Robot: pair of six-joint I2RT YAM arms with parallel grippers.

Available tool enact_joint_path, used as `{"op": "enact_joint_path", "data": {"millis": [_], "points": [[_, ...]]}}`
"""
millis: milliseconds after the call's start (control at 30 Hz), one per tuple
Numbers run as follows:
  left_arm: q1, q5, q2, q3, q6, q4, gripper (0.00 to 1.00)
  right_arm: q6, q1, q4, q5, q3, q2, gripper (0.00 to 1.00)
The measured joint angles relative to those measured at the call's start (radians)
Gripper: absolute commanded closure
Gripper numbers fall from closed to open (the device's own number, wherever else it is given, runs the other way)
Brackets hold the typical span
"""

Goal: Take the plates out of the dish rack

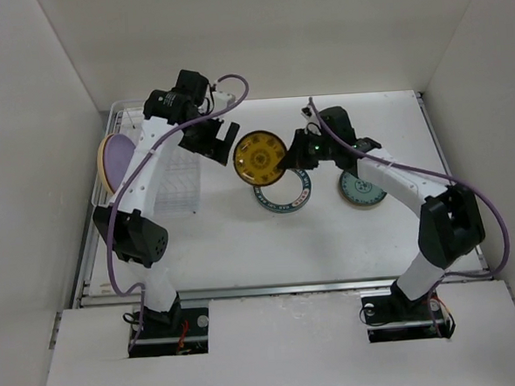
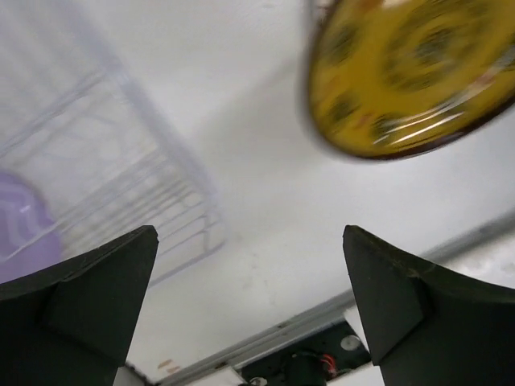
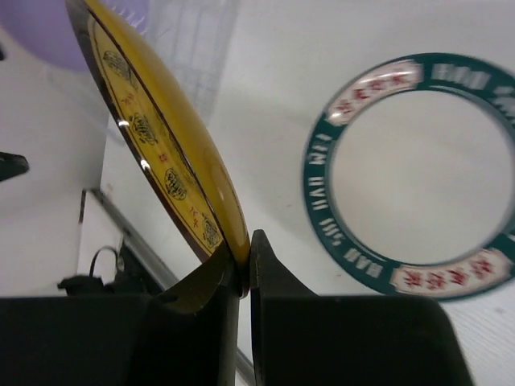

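Observation:
My right gripper (image 1: 284, 163) is shut on the rim of the small mustard-yellow plate (image 1: 261, 157), holding it above the table; the plate also shows in the right wrist view (image 3: 161, 153) and in the left wrist view (image 2: 410, 72). The white plate with the teal patterned rim (image 1: 284, 191) lies flat on the table below it (image 3: 410, 173). A teal plate on another plate (image 1: 362, 189) lies at the right. My left gripper (image 1: 223, 136) is open and empty, left of the yellow plate. The wire dish rack (image 1: 173, 176) holds a purple plate and a tan plate behind it at its left end.
White walls enclose the table on three sides. A metal rail (image 1: 281, 288) runs along the table's near edge. The left arm's links reach over the rack.

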Motion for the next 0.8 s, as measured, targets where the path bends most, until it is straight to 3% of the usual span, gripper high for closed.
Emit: {"op": "enact_joint_path", "data": {"millis": [167,433,700,733,800], "points": [[0.075,-0.218,-0.006,0.023,-0.073,0.049,0.00,0.019,-0.172,-0.087,0.097,-0.046,-0.081,1.00],[0.274,-0.414,-0.163,-0.055,-0.106,0.119,0.00,0.034,-0.518,-0.222,0.276,-0.245,-0.237,1.00],[0.327,-0.494,-0.254,-0.072,-0.087,0.134,0.00,0.068,-0.636,-0.275,0.311,-0.384,-0.223,0.99],[0.335,-0.496,-0.254,-0.072,-0.086,0.135,0.00,0.068,-0.639,-0.271,0.310,-0.384,-0.219,0.95],[0.345,-0.499,-0.254,-0.077,-0.084,0.139,0.00,0.074,-0.643,-0.261,0.305,-0.385,-0.208,0.71]]}}
